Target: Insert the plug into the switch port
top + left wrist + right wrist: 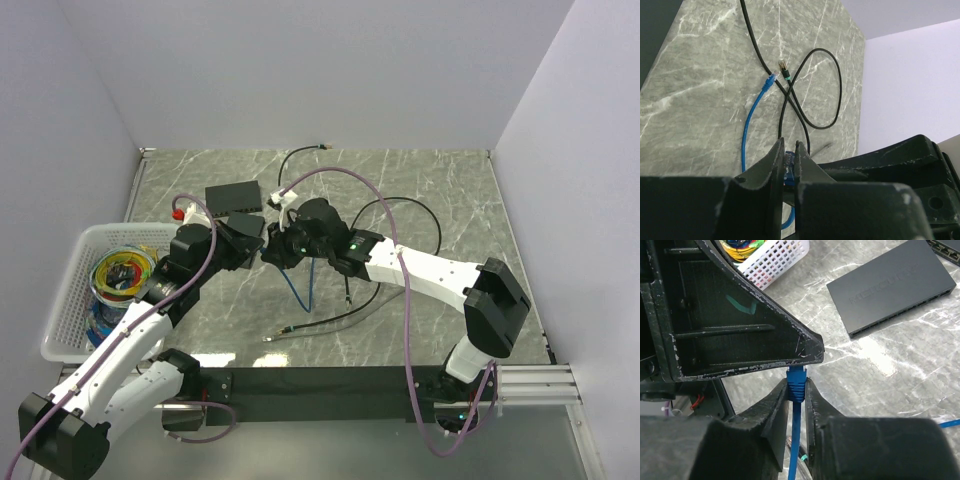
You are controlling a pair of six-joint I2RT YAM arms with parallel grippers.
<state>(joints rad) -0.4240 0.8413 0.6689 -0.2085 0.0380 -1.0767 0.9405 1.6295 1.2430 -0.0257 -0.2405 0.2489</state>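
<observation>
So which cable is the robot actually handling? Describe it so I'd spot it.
On the marble table, find where the left gripper and right gripper meet mid-table. The blue cable trails from them toward the near edge; its neighbours on the marble are black cables and a grey one.

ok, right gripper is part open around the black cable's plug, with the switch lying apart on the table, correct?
Not black. The right gripper is part open around the plug of the blue cable, as the right wrist view shows. The switch does lie apart on the table.
</observation>
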